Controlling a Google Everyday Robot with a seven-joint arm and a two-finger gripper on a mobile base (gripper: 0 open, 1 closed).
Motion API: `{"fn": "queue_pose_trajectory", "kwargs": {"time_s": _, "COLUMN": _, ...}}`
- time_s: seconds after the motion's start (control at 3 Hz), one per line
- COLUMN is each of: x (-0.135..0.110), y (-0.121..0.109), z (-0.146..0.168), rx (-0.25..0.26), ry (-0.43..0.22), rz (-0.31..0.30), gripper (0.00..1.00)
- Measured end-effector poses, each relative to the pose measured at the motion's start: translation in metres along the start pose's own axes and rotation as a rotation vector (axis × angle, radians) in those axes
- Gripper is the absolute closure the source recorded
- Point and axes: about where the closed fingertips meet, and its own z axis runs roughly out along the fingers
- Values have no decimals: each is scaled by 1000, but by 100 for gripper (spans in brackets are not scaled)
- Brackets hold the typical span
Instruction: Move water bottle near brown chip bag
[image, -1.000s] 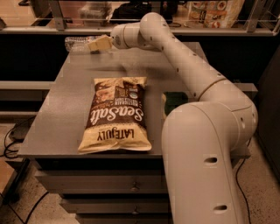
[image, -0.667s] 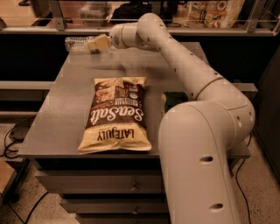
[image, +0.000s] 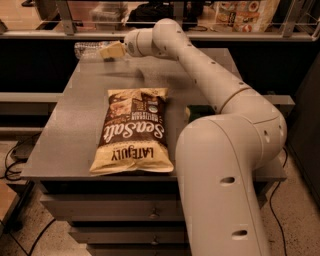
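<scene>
Where the table (image: 70, 125) meets its far left corner, I see the gripper (image: 111, 50) right up against the bottle (image: 89, 49). The bottle lies on its side there, its clear body pale against the dark gap behind. I cannot tell whether the gripper is clamped on it or only touching it.

The bag (image: 134, 131) lies flat in the middle of the table, print upward, its top seam at the near edge. It is well apart from the bottle, with bare grey tabletop between them.

The arm (image: 200, 70) runs from the gripper across the far side of the table and down to the right. Its thick near segment covers the table's right front part. Just right of the bag, a small green thing (image: 194, 111) peeks out from behind the arm; most of it is hidden and I cannot say what it is.

Below the tabletop are drawers (image: 115, 207), cut off at the bottom edge. Cables (image: 14, 160) trail on the floor at left. Behind the table a rail (image: 50, 35) crosses, and beyond it stand packets (image: 242, 12), cut off at the top.

I count one bottle, one bag, one gripper, one arm.
</scene>
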Motion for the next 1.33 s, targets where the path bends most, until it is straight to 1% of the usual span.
{"fn": "queue_pose_trajectory", "kwargs": {"time_s": 0.33, "x": 8, "y": -4, "z": 7, "rx": 10, "ry": 14, "rz": 10, "gripper": 0}}
{"fn": "queue_pose_trajectory", "kwargs": {"time_s": 1.0, "x": 22, "y": -5, "z": 25, "rx": -10, "ry": 42, "rz": 27, "gripper": 0}}
{"fn": "queue_pose_trajectory", "kwargs": {"time_s": 1.33, "x": 26, "y": -5, "z": 31, "rx": -20, "ry": 51, "rz": 39, "gripper": 26}}
